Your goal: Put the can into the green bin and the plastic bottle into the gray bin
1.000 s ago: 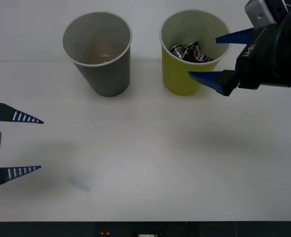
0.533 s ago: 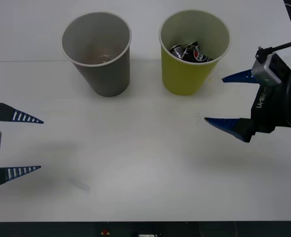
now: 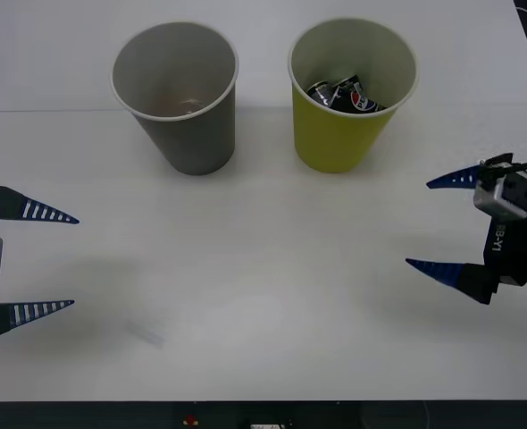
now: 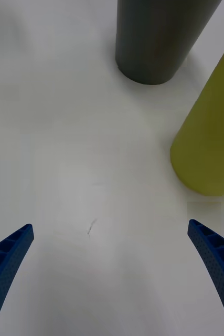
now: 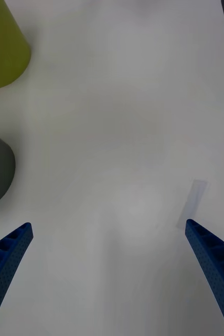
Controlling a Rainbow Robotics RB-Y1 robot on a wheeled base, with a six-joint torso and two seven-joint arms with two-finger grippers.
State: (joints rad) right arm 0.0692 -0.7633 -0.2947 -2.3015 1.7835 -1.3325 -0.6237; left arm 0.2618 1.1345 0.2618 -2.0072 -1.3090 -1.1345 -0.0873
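The can [image 3: 344, 95], black with a printed label, lies inside the yellow-green bin [image 3: 335, 143] at the back right. The gray bin [image 3: 192, 134] stands left of it, with a faint pale shape at its bottom; I cannot tell whether that is the plastic bottle. My right gripper [image 3: 417, 223] hangs open and empty at the right, nearer than the green bin. In the right wrist view the right gripper [image 4: 109, 226] faces the green bin [image 4: 209, 136] and the gray bin [image 4: 161, 42]. At the near left, my left gripper [image 3: 74, 262] is parked open.
A faint strip of clear tape [image 3: 146, 333] lies on the white table [image 3: 263, 268] near the left gripper, also seen as the tape [image 5: 193, 202] in the left wrist view. The table's front edge runs along the bottom of the front view.
My right gripper has drawn back from the green bin's rim toward the near right, staying open. The can stays in the green bin. The left arm has not moved.
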